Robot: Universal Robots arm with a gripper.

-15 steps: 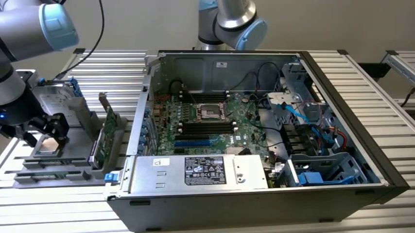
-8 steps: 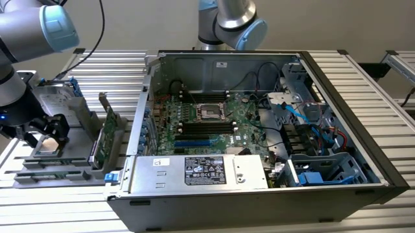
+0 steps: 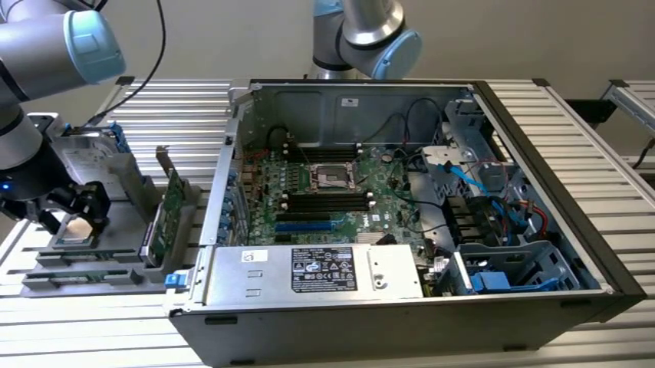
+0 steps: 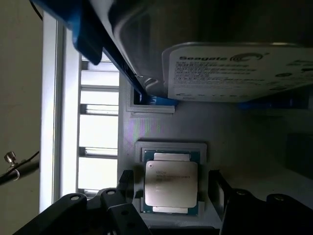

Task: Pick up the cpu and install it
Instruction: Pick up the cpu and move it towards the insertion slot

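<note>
The cpu [image 4: 171,183], a small square chip with a dull silver top, lies flat in a recess of the grey parts holder [image 4: 244,142]. In the exterior view the cpu [image 3: 74,232] sits at the far left, outside the computer case. My gripper [image 3: 77,222] hangs directly over it. Seen from the wrist, the gripper [image 4: 171,190] is open, with one dark finger [image 4: 126,185] on each side of the chip and a small gap between each finger and its edges. The empty cpu socket [image 3: 333,178] sits in the middle of the green motherboard [image 3: 307,203].
A silver hard drive [image 4: 230,71] with a white label stands in a blue bracket just beyond the cpu. Green circuit cards [image 3: 169,207] stand upright in the holder between my gripper and the open case [image 3: 409,330]. A second arm [image 3: 363,34] rises behind the case.
</note>
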